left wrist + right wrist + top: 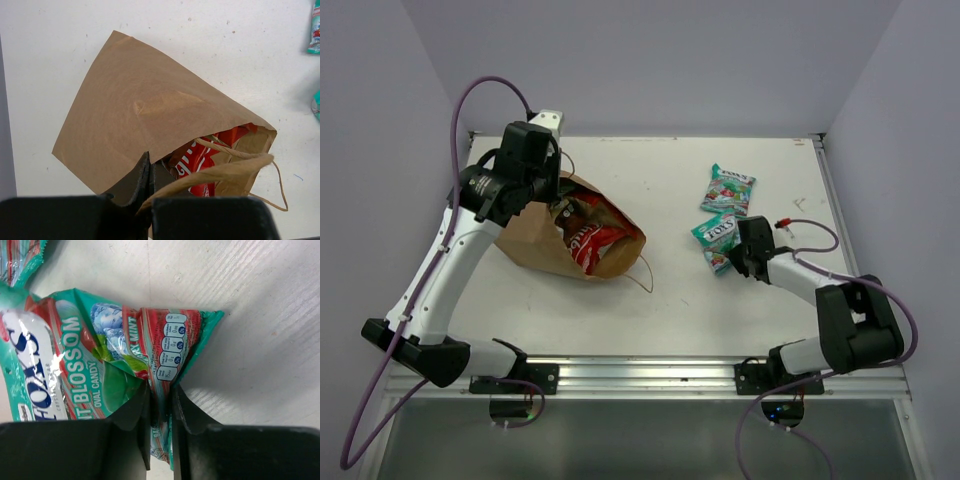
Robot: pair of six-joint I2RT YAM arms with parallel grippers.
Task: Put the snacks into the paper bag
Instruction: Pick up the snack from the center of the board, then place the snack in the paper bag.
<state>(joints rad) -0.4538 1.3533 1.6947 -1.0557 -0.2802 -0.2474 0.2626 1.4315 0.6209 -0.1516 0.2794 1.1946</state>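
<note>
Bag (527, 246), rim pinched by left gripper (150, 164), is gaping rightward toward candy packet (100, 365) that right gripper (160, 395) is nipping.

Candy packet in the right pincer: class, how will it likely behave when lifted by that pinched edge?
The candy packet will probably sag and swing, since the right pincer pinches only one crinkled edge. Its glossy film looks slippery, so it might creep out of the grip. It looks thin and slightly puffy, so it is likely light for its size.
</note>
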